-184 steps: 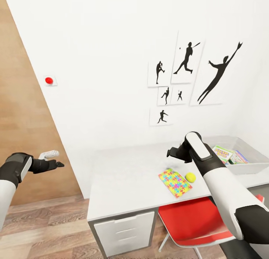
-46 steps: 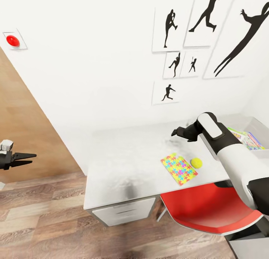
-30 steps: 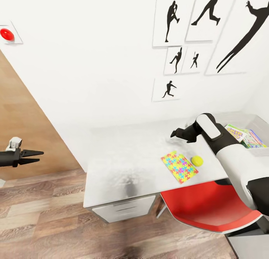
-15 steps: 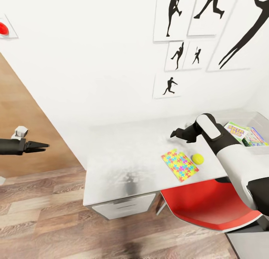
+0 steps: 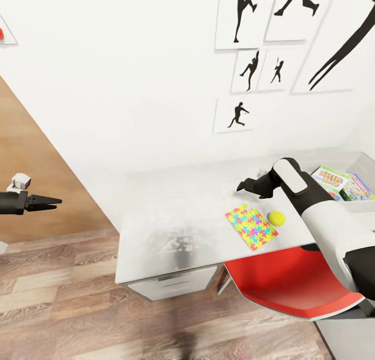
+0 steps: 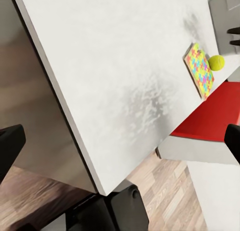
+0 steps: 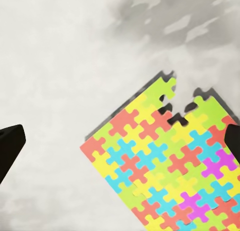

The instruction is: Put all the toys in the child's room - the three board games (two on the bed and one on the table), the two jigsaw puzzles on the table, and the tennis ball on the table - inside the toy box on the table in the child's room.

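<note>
One jigsaw puzzle (image 5: 251,226) lies flat on the white table (image 5: 172,214), with the tennis ball (image 5: 276,218) just to its right. The grey toy box (image 5: 360,206) stands at the table's right end and holds two board games (image 5: 330,179). My right gripper (image 5: 242,185) hovers open above the table, just beyond the puzzle's far corner. Its wrist view looks down on the puzzle (image 7: 170,161) between the spread fingers of the right gripper (image 7: 122,141). My left gripper (image 5: 52,200) is open over the floor, left of the table, facing the puzzle (image 6: 200,71) and the ball (image 6: 216,62).
A red chair (image 5: 291,284) is tucked under the table's front edge below the puzzle. A white drawer unit (image 5: 172,284) sits under the table's left part. Wood-plank floor (image 5: 62,308) spreads to the left and front. Black silhouette pictures (image 5: 250,68) hang on the white wall.
The camera has drifted, so the pictures and the toy box shift in the frame. My left gripper is still near the left edge. The right arm holds its place.
</note>
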